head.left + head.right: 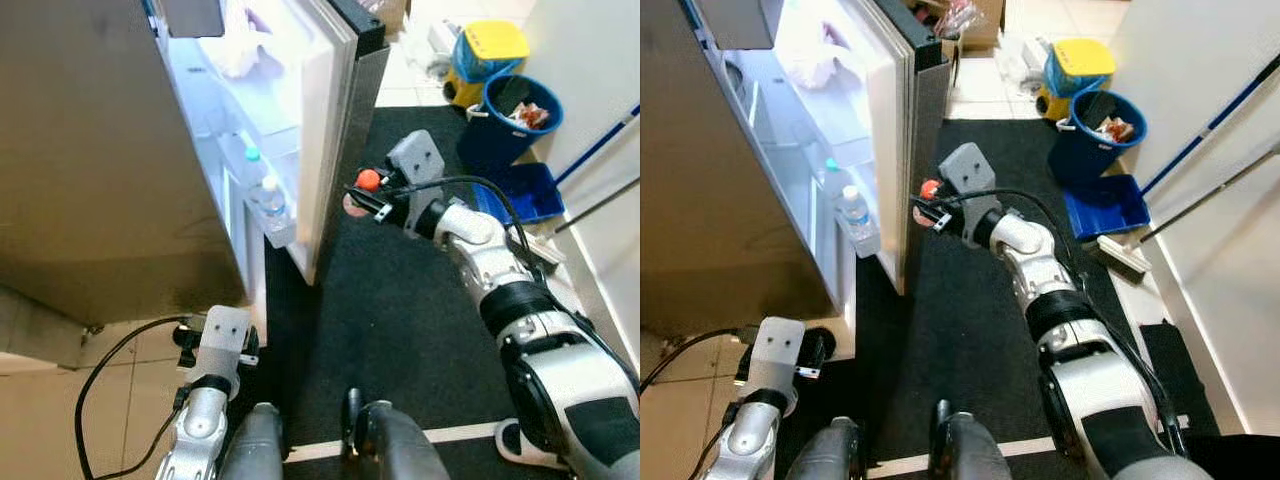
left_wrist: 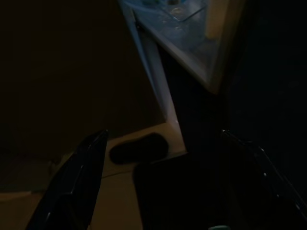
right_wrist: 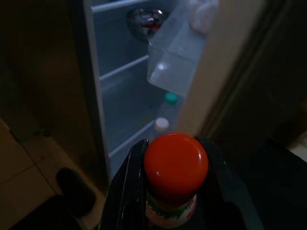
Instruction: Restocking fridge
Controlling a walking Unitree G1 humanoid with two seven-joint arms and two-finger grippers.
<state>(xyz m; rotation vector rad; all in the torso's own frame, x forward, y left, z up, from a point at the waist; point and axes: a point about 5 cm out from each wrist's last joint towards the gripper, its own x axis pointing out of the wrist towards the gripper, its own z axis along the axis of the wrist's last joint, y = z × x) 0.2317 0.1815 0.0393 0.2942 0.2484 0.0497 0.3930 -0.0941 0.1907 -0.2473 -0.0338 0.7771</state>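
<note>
Dark matting runs beside the open fridge door (image 1: 325, 120). Right gripper (image 1: 372, 200), just outside the door's edge, grips a red-capped bottle (image 3: 175, 179); left gripper (image 2: 158, 191) hangs idle, fingers spread. Carrying step, I judge; next, swing the bottle round into the door shelf (image 1: 272, 222) beside the water bottles (image 1: 268, 195).

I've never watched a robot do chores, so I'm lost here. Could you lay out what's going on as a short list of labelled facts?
Right claw: shut on a small red-capped bottle, held up beside the open fridge door's edge
Left claw: open, hanging low by the fridge's base
White fridge door: open
Door shelf: two clear plastic bottles, one green-capped, one white-capped
Floor: dark mat; blue bucket and blue dustpan to the robot's right
</note>
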